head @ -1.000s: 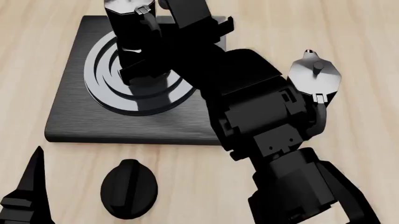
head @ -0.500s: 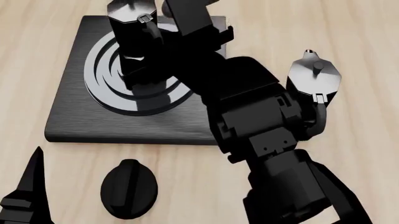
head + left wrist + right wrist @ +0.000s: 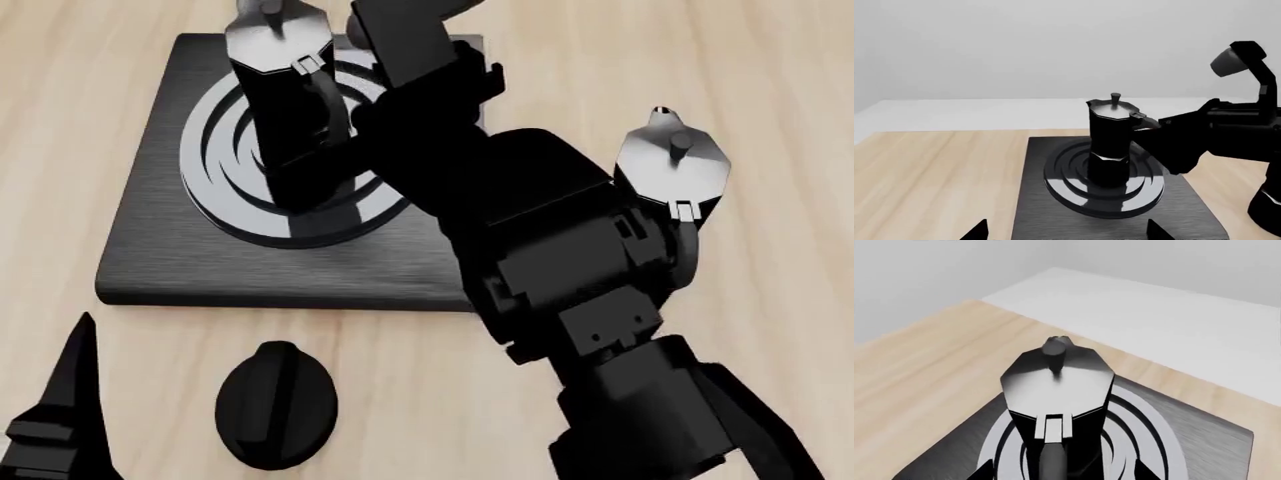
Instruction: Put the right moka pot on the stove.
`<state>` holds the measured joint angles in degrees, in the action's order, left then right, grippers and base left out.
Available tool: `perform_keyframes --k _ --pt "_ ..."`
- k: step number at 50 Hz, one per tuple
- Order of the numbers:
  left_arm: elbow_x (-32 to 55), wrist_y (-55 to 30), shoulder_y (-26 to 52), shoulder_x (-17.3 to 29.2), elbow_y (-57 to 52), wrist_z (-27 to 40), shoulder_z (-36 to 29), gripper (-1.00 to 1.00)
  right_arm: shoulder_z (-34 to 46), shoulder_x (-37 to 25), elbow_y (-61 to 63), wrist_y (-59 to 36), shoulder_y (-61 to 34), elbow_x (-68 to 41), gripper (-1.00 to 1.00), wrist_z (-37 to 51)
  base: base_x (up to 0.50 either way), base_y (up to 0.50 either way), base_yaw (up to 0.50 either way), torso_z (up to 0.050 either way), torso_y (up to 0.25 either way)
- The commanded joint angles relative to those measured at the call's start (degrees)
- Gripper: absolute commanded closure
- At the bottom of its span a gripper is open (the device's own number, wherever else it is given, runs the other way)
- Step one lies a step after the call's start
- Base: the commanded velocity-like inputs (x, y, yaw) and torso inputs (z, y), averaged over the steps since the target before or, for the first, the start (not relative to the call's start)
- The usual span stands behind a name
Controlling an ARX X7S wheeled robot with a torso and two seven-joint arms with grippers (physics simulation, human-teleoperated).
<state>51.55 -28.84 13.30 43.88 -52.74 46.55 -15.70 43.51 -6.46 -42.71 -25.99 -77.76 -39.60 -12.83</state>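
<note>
moka pot (image 3: pixel 283 95) upright on the stove (image 3: pixel 147 250) burner rings, right gripper (image 3: pixel 350 135) at its handle, grip unclear, second pot (image 3: pixel 674 170) towards desk's right edge

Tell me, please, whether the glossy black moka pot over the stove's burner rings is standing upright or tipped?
Upright: the glossy black moka pot stands vertical on the raised concentric burner rings, its silvery-grey lid level and knob pointing up.

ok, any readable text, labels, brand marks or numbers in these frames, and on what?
None readable in any view.
The moka pot on the stove: plain lid and body, no marks.
The second moka pot: plain.
The knob: no markings.
The right arm: no visible labels.
</note>
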Motion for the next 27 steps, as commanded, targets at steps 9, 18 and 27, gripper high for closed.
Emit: perform_keyframes --k 9,18,27 --pt "-0.09 -1.46 1.38 -0.19 0.77 1.01 -1.05 -1.00 -2.78 -10.60 29.65 -15.39 2.27 -8.03 -1.00 11.31 0.00 0.00 0.00 0.000 0.000" --pt "-0.39 -2.17 1.83 -0.09 0.59 1.65 -1.56 -1.00 -6.43 -16.05 43.18 -22.36 1.60 -13.67 -1.00 17.86 0.00 0.00 0.00 0.000 0.000" --pt "-0.14 -2.09 1.86 -0.03 0.67 1.73 -1.61 -1.00 -11.80 -21.86 55.65 -29.79 1.74 -22.44 -1.00 25.66 0.00 0.00 0.00 0.000 0.000"
